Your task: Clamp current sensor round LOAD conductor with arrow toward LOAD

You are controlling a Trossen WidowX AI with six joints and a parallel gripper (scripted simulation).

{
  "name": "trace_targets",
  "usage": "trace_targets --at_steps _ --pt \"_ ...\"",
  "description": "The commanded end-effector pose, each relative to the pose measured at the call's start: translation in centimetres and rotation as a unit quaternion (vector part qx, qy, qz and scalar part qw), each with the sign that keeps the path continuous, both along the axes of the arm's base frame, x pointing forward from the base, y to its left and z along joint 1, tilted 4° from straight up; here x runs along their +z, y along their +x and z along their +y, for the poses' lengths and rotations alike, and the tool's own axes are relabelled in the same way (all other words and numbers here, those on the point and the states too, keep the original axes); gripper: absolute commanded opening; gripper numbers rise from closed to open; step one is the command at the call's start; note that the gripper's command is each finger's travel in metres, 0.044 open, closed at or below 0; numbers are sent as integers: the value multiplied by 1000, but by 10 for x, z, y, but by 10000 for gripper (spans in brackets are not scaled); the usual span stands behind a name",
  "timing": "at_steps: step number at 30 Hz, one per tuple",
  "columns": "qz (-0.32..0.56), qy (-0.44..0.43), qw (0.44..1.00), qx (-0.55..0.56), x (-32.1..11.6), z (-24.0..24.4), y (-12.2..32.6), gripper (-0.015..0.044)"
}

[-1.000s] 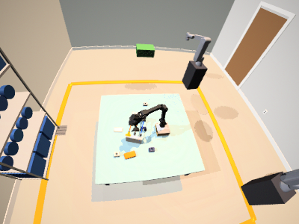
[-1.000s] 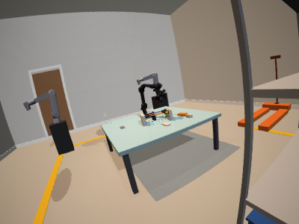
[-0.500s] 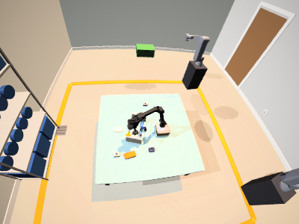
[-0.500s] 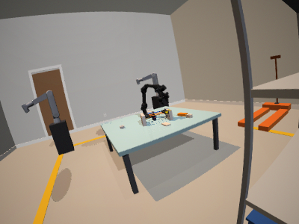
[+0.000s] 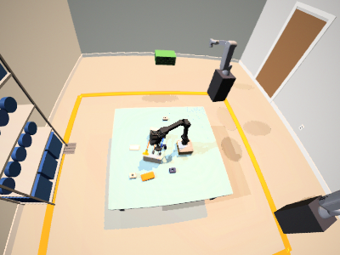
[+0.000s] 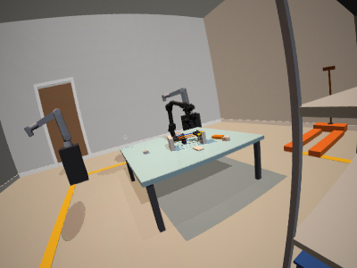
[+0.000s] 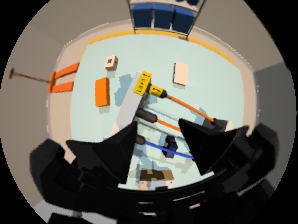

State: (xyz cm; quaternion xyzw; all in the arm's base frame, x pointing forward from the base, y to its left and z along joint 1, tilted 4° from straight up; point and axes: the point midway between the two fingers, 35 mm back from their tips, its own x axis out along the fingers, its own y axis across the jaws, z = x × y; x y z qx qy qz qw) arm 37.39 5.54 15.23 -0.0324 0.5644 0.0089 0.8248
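sensor (image 7: 170, 146), dark and small, sits by the blue wire (image 7: 167, 149), apart from the yellow load marker (image 5: 145, 152) (image 7: 143, 84), and the claw (image 5: 157, 149) (image 6: 195, 129) (image 7: 158, 121) is over the wires, fingers spread, pinching nothing

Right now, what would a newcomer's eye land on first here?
Probably the black arm, bent over the pale green table. Next, the yellow LOAD marker, on the grey block's end, and an orange block lying off to one side.
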Motion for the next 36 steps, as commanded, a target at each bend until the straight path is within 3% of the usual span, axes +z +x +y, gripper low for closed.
trace_targets --at_steps 1,12,36 --pt "9 -1 999 -41 -10 -16 -37 295" --pt "42 -1 987 -157 -68 -54 -153 295" --pt "42 -1 986 -159 -100 -58 -144 295"
